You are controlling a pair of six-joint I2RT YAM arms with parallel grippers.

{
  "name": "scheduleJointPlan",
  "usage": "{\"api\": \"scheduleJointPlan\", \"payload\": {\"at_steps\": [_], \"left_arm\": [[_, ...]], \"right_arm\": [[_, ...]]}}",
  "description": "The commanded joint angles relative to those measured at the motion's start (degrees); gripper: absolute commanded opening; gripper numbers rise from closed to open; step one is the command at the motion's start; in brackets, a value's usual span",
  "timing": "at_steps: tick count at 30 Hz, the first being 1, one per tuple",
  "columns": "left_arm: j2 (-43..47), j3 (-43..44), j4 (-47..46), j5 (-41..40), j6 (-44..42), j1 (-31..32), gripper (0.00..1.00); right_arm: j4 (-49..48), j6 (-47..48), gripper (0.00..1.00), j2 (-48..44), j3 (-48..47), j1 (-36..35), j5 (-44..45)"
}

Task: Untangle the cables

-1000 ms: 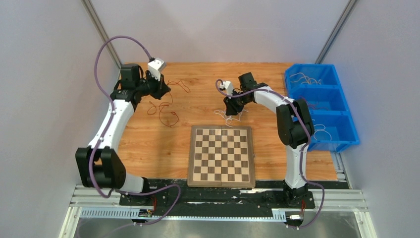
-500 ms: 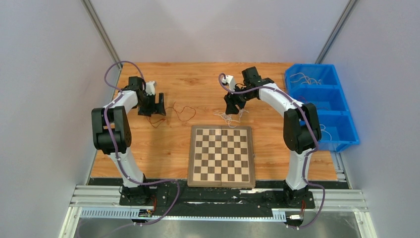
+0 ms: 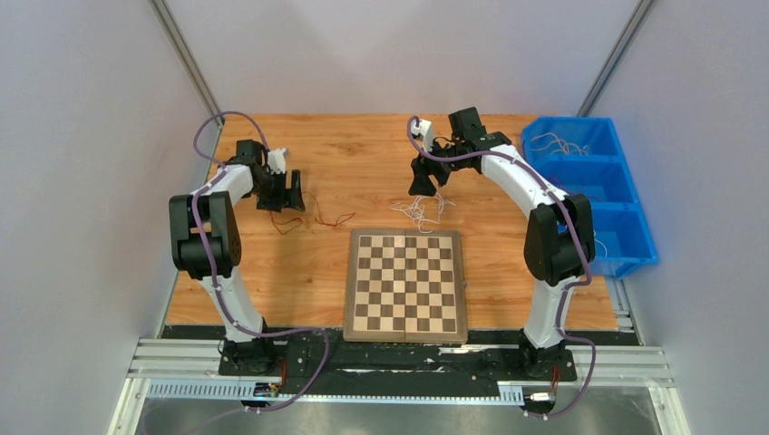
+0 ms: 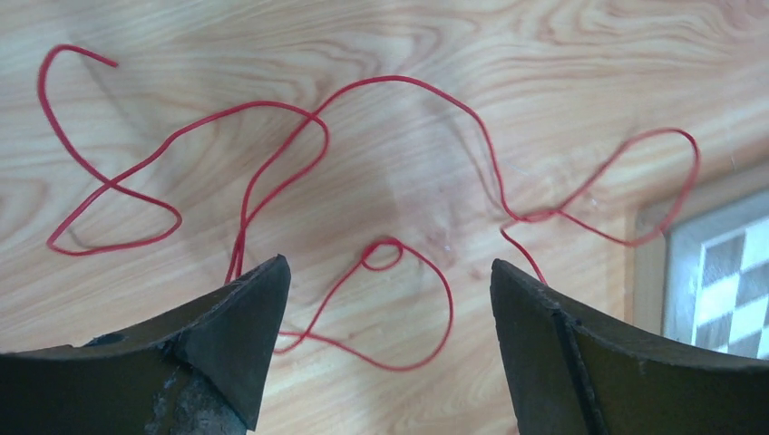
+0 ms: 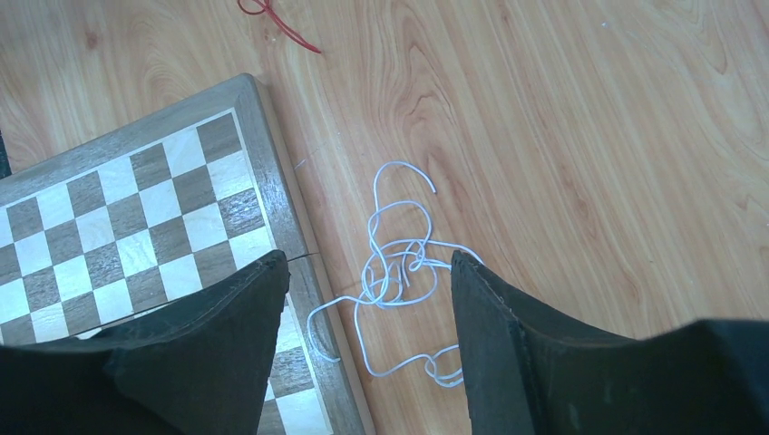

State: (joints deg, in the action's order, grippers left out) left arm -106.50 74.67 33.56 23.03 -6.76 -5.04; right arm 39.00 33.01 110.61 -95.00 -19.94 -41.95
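Top external | left gripper [image 3: 292,193] open, empty, over red cable [image 4: 399,79] sprawled left-right | right gripper [image 3: 424,184] open, empty | white tangle [image 5: 399,272] lies below between its jaws, at chessboard [image 3: 405,283] far edge | I judge right arm nearer for it

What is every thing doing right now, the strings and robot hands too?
red wire: loose loops on the table, not held
white wire: tangled, at the edge of the chessboard, not held
left gripper: open above the red wire
right gripper: open above the white wire
chessboard: lying flat, no pieces
blue bin: thin wires inside
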Motion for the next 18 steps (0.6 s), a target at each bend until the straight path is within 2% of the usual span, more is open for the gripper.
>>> {"api": "scheduleJointPlan", "payload": {"at_steps": [1, 9, 11, 18], "left_arm": [[5.4, 3.7, 4.7, 2.3, -10.4, -0.1, 0.89], [-1.4, 8.5, 5.4, -6.7, -16.4, -0.7, 0.89], [-4.3, 10.3, 7.1, -7.3, -17.6, -0.7, 0.86], [-6.8, 8.2, 7.6, -8.5, -21.0, -0.7, 0.57]], "right_arm": [[-0.5, -0.7, 0.65, -2.6, -1.2, 0.3, -2.4], [-0.5, -0.9, 0.66, -2.7, -0.9, 0.3, -1.9], [-0.5, -0.8, 0.67, -3.0, -0.9, 0.4, -1.9], [-1.4, -0.7, 0.76, -4.9, -0.5, 0.8, -6.4]]}}
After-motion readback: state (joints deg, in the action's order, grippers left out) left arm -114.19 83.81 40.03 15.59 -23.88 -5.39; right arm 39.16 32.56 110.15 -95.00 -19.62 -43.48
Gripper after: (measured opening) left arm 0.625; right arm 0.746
